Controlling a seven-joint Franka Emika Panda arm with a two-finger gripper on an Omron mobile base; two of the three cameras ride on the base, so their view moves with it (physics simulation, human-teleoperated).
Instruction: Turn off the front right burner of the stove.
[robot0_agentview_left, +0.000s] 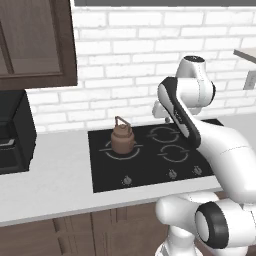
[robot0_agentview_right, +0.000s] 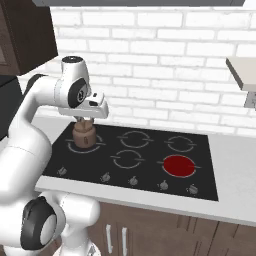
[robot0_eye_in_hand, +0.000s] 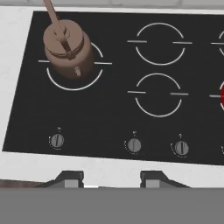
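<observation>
Front right burner (robot0_agentview_right: 178, 166) glows bright red on the black glass stove (robot0_agentview_right: 145, 155), set into the pale counter (robot0_agentview_right: 235, 165) near the cooktop's right end, with the row of small grey knobs (robot0_agentview_right: 163, 185) running along the front edge just below it. The gripper (robot0_eye_in_hand: 107, 178) hangs above the front edge of the stove well to the left of that burner, so the hand view catches just a sliver of red at its right edge, beyond the brown kettle (robot0_eye_in_hand: 65, 48) on the large left zone. Its two dark fingertips (robot0_eye_in_hand: 70, 178) stand apart with nothing between them.
</observation>
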